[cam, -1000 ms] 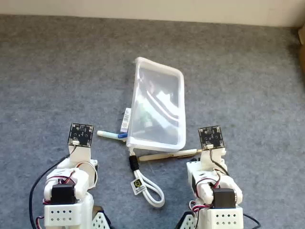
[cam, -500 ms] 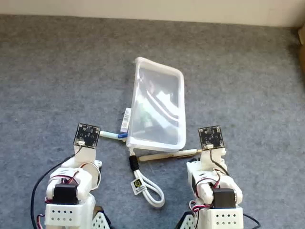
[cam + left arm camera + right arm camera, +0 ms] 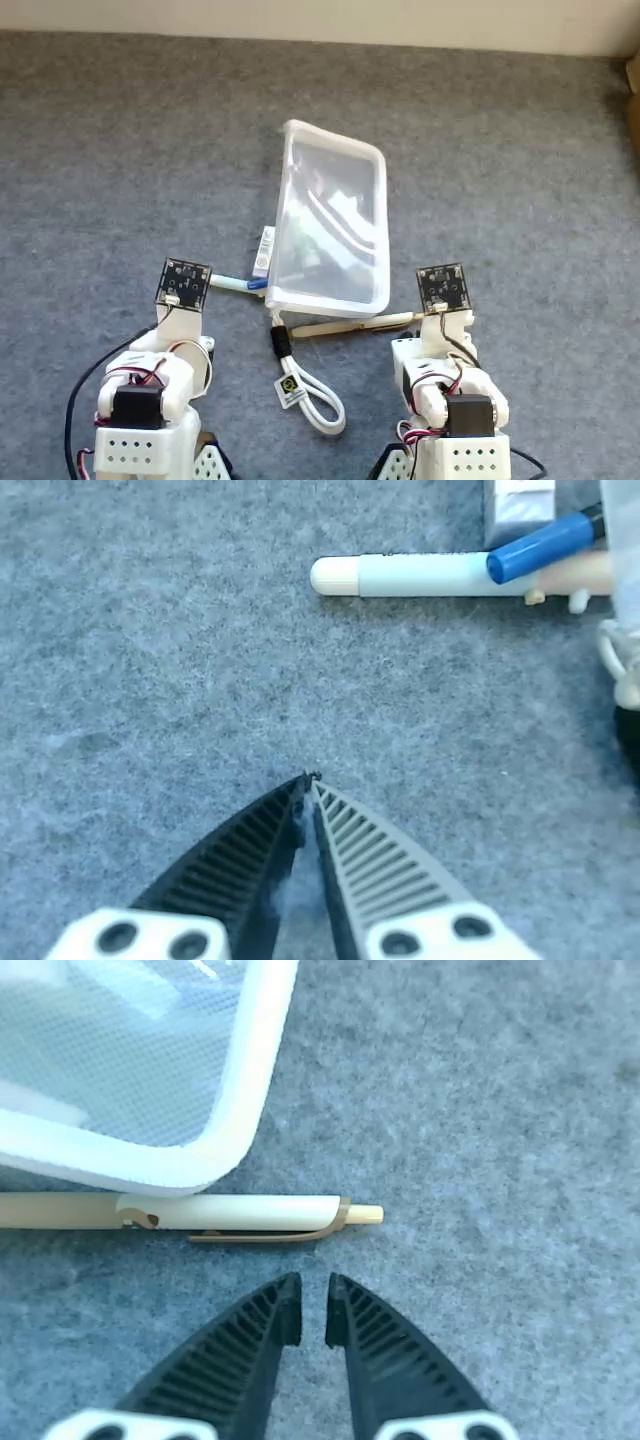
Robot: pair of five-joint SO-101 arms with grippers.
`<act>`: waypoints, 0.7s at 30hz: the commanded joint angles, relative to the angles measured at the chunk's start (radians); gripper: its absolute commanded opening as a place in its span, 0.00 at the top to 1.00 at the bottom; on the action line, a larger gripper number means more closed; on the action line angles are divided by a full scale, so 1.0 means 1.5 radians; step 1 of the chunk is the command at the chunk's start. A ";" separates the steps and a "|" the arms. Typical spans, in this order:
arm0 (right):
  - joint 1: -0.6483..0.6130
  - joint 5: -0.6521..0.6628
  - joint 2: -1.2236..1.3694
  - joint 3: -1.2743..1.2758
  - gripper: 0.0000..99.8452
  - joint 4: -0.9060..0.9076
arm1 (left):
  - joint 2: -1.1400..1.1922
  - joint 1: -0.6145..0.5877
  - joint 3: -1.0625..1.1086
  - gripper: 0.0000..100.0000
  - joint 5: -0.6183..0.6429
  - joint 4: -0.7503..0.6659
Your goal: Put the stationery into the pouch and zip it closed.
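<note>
A translucent pouch (image 3: 330, 215) with a white edge lies at the table's middle, with some items inside. A cream pen (image 3: 355, 324) lies along its near edge. A pale marker (image 3: 232, 283) with a blue-ended pen lying across it sits by its near left corner. My left gripper (image 3: 310, 780) is shut and empty, a short way from the marker (image 3: 425, 575). My right gripper (image 3: 312, 1295) hovers just short of the cream pen (image 3: 230, 1212), open by a narrow gap with nothing in it. The pouch's corner (image 3: 215, 1155) lies right behind the pen.
A small white oblong item (image 3: 264, 250) lies by the pouch's left edge. A black-and-white wrist strap (image 3: 312, 398) loops on the carpet between the two arms. Grey carpet spreads to the left and right.
The left arm has swung a little to the right, toward the marker, then stopped. The right arm, pouch and pens have not moved.
</note>
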 commanded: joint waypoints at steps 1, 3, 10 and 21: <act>-0.004 0.002 -0.004 0.076 0.95 -0.013 | -0.010 0.006 -0.009 0.99 0.003 0.003; -0.019 0.005 -0.004 0.076 0.95 -0.012 | -0.010 0.010 -0.025 0.99 0.003 -0.003; -0.021 0.006 -0.005 0.068 0.95 -0.018 | -0.010 0.005 -0.038 0.99 0.006 -0.036; -0.057 0.007 0.004 -0.122 0.95 -0.092 | -0.009 -0.185 -0.040 0.99 -0.060 -0.105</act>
